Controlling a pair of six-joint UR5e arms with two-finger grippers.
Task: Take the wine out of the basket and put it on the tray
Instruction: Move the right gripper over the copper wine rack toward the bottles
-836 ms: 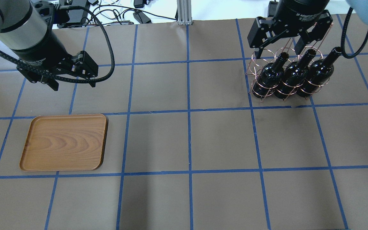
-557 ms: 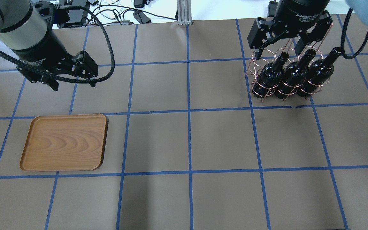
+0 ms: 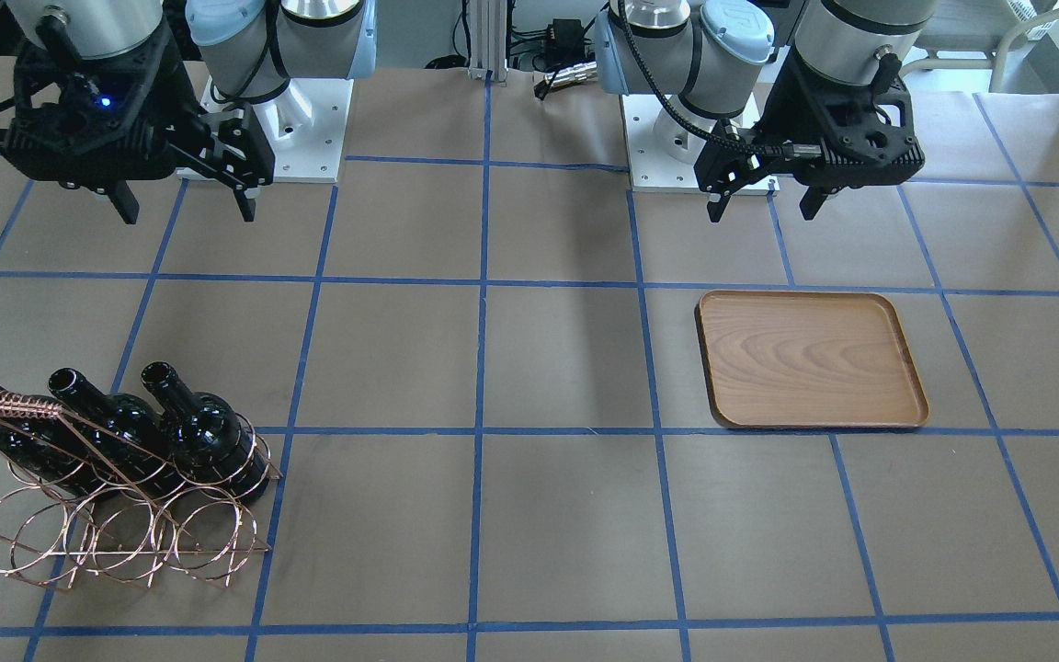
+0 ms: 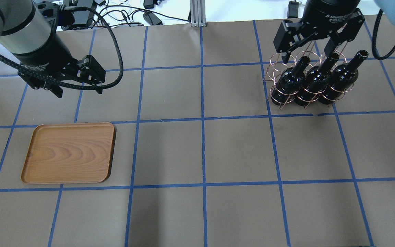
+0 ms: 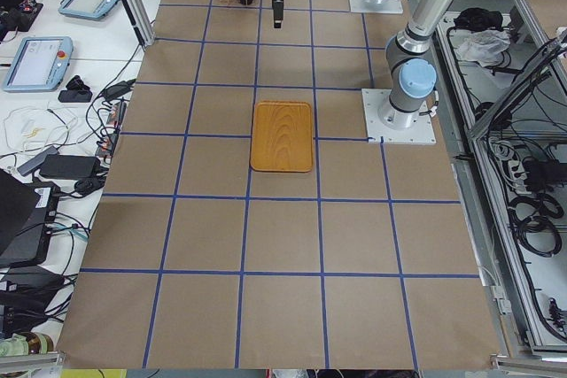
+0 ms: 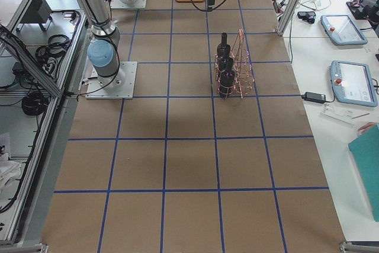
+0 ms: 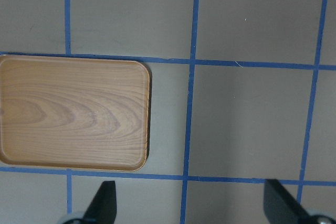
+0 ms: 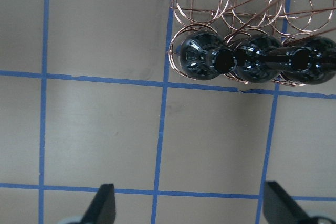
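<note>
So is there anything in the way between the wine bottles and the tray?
No, nothing visible. There is just table between the wine bottles in the basket and the tray.

Wine [image 4: 315, 82] in basket [image 3: 116, 538]; tray [image 4: 69, 152] well apart, leftward.

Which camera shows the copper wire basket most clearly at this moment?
Exterior front-facing: the basket sits unobstructed, empty rings and coiled handle plain. Overhead, the right gripper overlaps its far side; the right wrist view crops it; exterior right shows it small, exterior left barely.
</note>
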